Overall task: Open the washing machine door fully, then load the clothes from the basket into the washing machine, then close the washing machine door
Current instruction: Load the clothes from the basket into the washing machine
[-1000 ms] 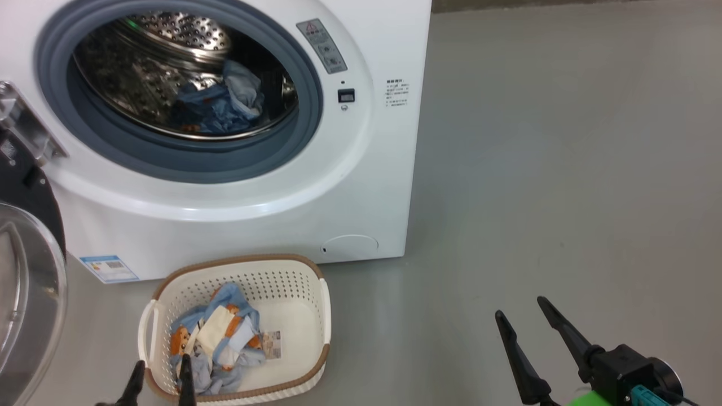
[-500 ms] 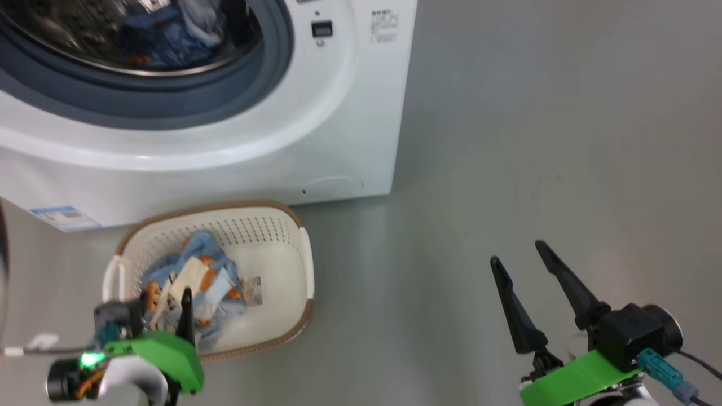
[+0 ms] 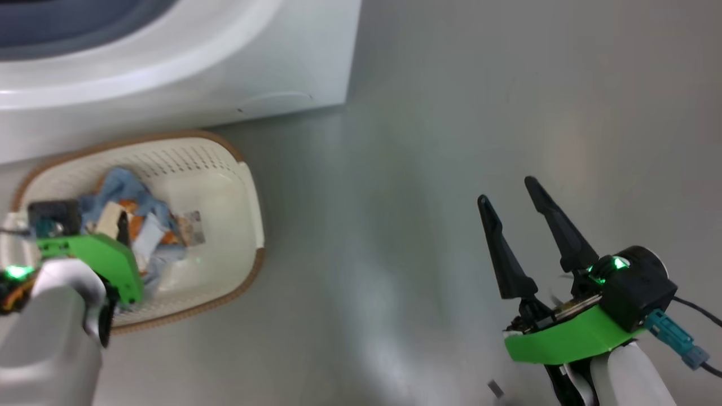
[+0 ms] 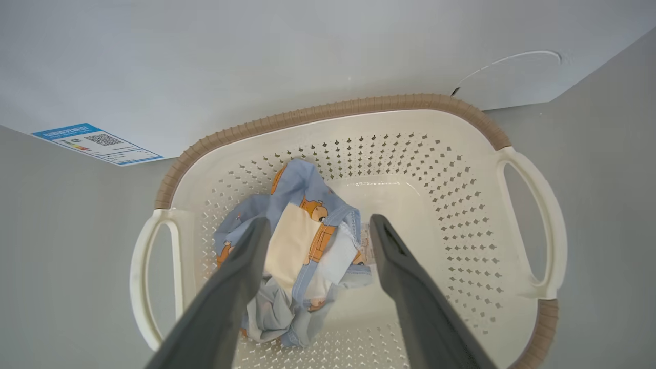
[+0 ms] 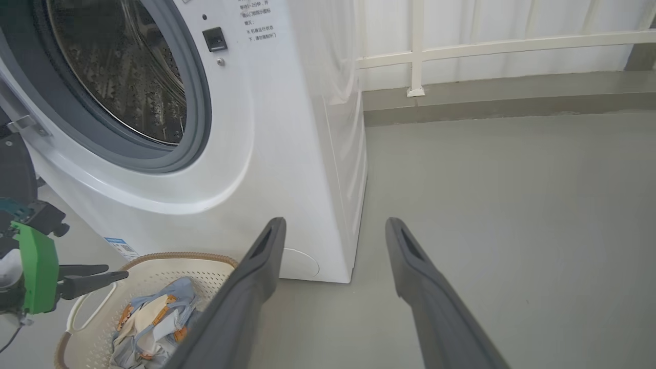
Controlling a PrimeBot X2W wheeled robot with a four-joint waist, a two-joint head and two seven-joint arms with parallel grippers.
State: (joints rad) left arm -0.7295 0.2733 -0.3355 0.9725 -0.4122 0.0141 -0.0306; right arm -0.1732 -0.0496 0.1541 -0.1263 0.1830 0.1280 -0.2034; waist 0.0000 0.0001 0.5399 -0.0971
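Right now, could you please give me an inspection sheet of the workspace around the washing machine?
Surface: grey floor, bare to the right of the machine.
Job's things: washing machine with its opening uncovered and the steel drum in sight; basket on the floor just in front of it; clothes bundled in the basket.
Clutter: a small dark grey scrap low in the head view, too small to identify.
Grippers: left pincer open above the basket, fingers either side of the clothes; contact cannot be told. Right pincer open over bare floor, holding nothing.
Cables: dark cable with a teal connector at the right wrist.
Surroundings: white rail along the back wall.
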